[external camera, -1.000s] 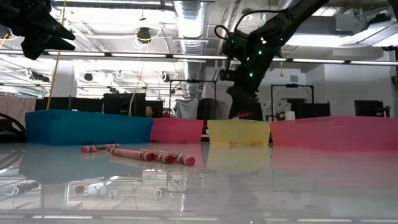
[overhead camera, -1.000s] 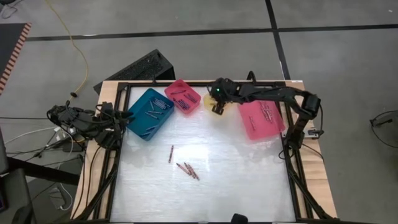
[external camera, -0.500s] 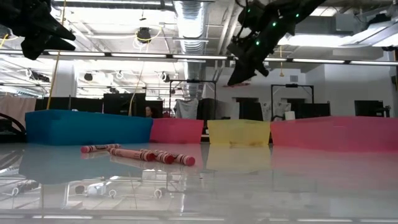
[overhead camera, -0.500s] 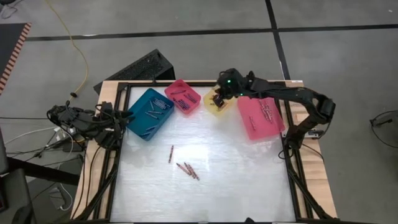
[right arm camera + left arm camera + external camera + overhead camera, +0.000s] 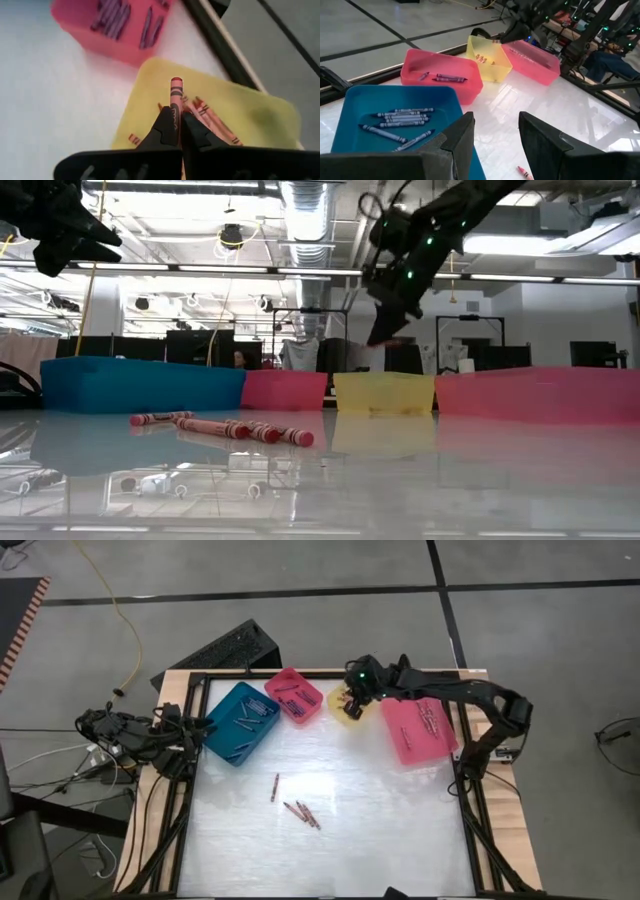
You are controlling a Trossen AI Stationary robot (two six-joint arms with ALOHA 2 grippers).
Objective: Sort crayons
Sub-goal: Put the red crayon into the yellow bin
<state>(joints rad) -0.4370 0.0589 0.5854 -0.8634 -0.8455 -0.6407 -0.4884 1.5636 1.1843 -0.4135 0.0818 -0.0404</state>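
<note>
The right gripper (image 5: pixel 349 700) hangs above the yellow bin (image 5: pixel 346 710), its jaws clenched on a red crayon (image 5: pixel 175 97) that juts out past the fingertips, pointing down toward the bin. Several red crayons already lie inside that bin. The small pink bin (image 5: pixel 294 695) beside it holds purple crayons; the teal bin (image 5: pixel 240 722) holds blue-grey ones; the large pink bin (image 5: pixel 420 730) sits on the yellow bin's other side. Four loose crayons (image 5: pixel 296 805) rest mid-table, well apart from all bins, with nothing obstructing them. The left gripper (image 5: pixel 495 137) waits at the table's left edge beside the teal bin, jaws parted and holding nothing. Compared with half a second ago, the right gripper has shifted slightly and sits lower over the yellow bin; the loose crayons have not moved.
</note>
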